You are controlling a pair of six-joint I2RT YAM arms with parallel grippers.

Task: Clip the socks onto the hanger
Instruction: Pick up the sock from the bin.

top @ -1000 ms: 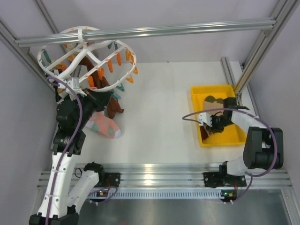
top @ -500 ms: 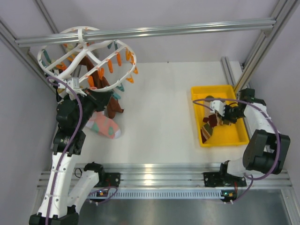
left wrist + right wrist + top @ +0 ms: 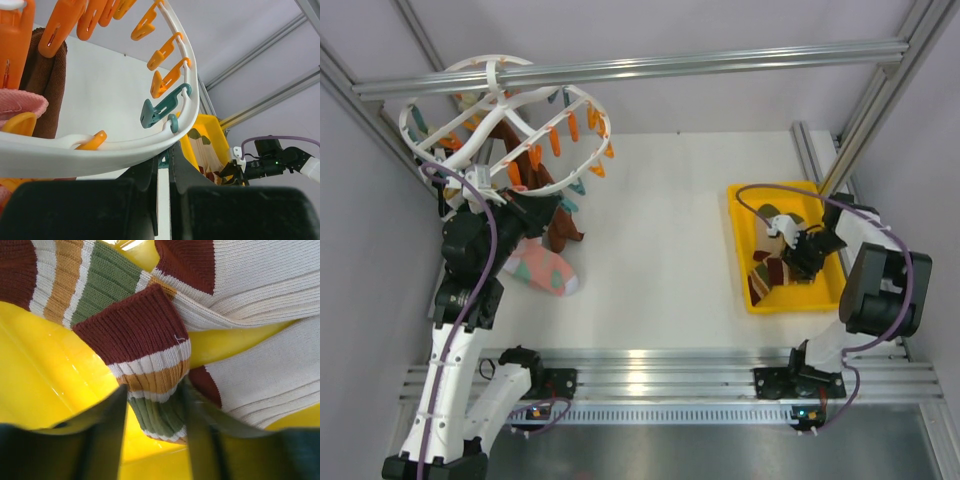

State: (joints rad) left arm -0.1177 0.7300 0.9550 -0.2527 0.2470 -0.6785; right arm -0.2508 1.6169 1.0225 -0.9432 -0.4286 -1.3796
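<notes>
I have the hanger [image 3: 500,125] up at the far left corner of the desk, its white ring tilted, hooked over the aluminium rail [image 3: 720,62] that runs along the far edge. Orange and teal clips [image 3: 165,107] dangle from the rim. A maroon-brown sock [image 3: 560,225] hangs under the ring. Below it, near the left edge, is a pink sock [image 3: 545,268] with mint and orange patches; I cannot tell whether that one hangs or lies on the desk.

My left gripper [image 3: 163,155] sits right under the near rim of the ring. Its fingers are drawn close with only a thin slit between them and a scrap of teal at the tips. They pinch part of the hanger.

My right gripper [image 3: 802,250] is down in the yellow tray [image 3: 820,295] by the right edge of the desk. Its fingers are open around the bunched cuff of a striped sock [image 3: 145,350], banded maroon, white, tan and green. Beige socks [image 3: 260,280] with maroon toes lie around it in the tray
</notes>
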